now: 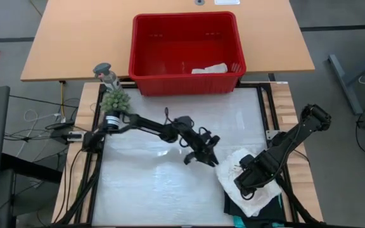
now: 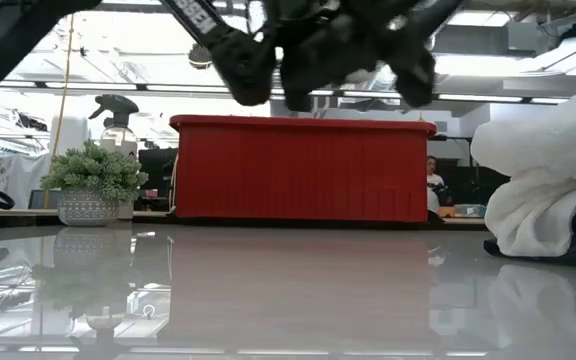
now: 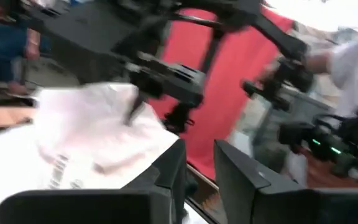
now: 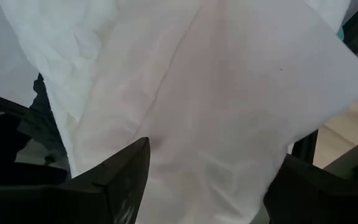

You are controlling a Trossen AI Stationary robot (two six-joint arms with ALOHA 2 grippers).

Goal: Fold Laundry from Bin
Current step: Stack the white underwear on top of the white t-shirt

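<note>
From above, I saw the red bin (image 1: 185, 54) at the far edge of the mat, holding only a small white cloth (image 1: 210, 68) crumpled in its right near corner. The rest of the laundry sat in a pile at the mat's right near corner: a large white garment (image 1: 236, 166) on top of black (image 1: 233, 204) and teal (image 1: 277, 201) pieces. My right gripper (image 1: 246, 180) was pressed down on that white garment with its fingers spread wide. My left gripper (image 1: 201, 152) hovered mid-mat, fingers nearly together, holding nothing I could see.
</note>
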